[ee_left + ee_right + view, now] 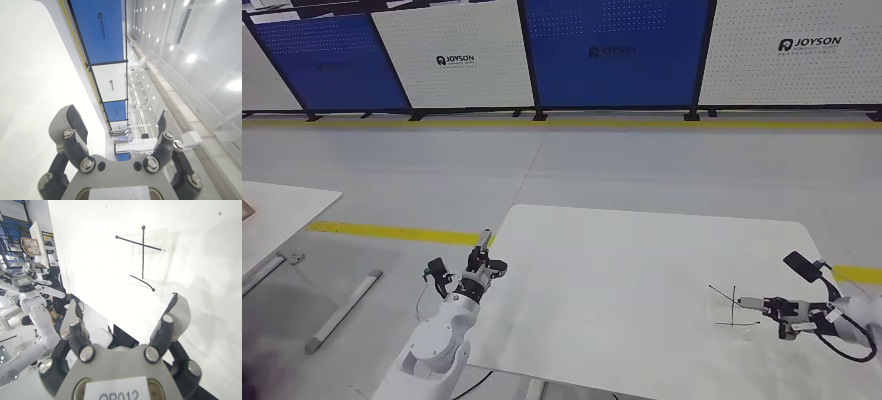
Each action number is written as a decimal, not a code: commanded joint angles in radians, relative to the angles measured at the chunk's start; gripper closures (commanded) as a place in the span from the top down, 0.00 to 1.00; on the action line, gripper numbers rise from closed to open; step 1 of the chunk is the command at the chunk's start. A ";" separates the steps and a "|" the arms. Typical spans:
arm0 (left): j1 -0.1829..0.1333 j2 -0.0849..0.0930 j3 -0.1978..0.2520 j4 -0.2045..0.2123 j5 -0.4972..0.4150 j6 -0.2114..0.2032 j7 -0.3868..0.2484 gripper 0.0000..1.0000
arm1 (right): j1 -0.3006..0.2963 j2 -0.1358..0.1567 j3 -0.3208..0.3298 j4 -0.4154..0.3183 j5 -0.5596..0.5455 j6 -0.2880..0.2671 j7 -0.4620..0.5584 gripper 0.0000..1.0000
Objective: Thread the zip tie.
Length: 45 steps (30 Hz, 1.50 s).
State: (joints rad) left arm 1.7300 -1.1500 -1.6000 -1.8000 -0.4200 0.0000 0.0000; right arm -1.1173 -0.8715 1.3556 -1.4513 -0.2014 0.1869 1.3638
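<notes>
Three black zip ties lie near the right end of the white table [622, 290]. Two of them cross: a straight one [143, 256] and a slanted one [132, 241]. A curved third [141, 282] rests beside the straight one's tip. From above they show as thin lines [733, 298]. My right gripper [125, 302] hovers just short of them, open, nothing between its fingers; from above, my right gripper [750, 303] sits to the right of the ties. My left gripper [119, 113] is open and empty, at the table's left edge [483, 240], pointing away from the ties.
A clear plastic sheet [166, 256] lies under the ties. Bare tabletop [28, 66] stretches between the two arms. A second white table [282, 210] stands off to the far left. Blue and white partition panels [617, 50] line the back.
</notes>
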 commanded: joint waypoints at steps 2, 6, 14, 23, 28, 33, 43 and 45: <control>0.000 0.000 0.000 0.000 0.000 0.000 0.000 1.00 | 0.013 -0.002 -0.028 0.025 -0.024 0.050 0.007 1.00; 0.000 0.000 0.000 0.000 0.000 0.000 0.000 1.00 | 0.013 -0.002 -0.028 0.025 -0.024 0.050 0.007 1.00; 0.000 0.000 0.000 0.000 0.000 0.000 0.000 1.00 | 0.013 -0.002 -0.028 0.025 -0.024 0.050 0.007 1.00; 0.000 0.000 0.000 0.000 0.000 0.000 0.000 1.00 | 0.022 -0.007 -0.048 0.040 -0.026 0.086 -0.038 1.00; 0.000 0.000 0.000 0.000 0.000 0.000 0.000 1.00 | 0.022 -0.007 -0.048 0.040 -0.026 0.086 -0.038 1.00; 0.000 0.000 0.000 0.000 0.000 0.000 0.000 1.00 | 0.012 -0.008 -0.048 0.037 -0.024 0.078 -0.077 1.00; 0.000 0.000 0.000 0.000 0.000 0.000 0.000 1.00 | 0.018 -0.001 -0.054 0.037 -0.048 0.101 -0.063 0.44; 0.000 0.000 0.000 0.000 0.000 0.000 0.000 1.00 | 0.025 -0.001 -0.063 0.048 -0.051 0.104 -0.057 0.40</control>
State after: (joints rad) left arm 1.7300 -1.1500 -1.6000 -1.8000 -0.4200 0.0000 0.0000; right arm -1.0955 -0.8727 1.2970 -1.4087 -0.2516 0.2897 1.3040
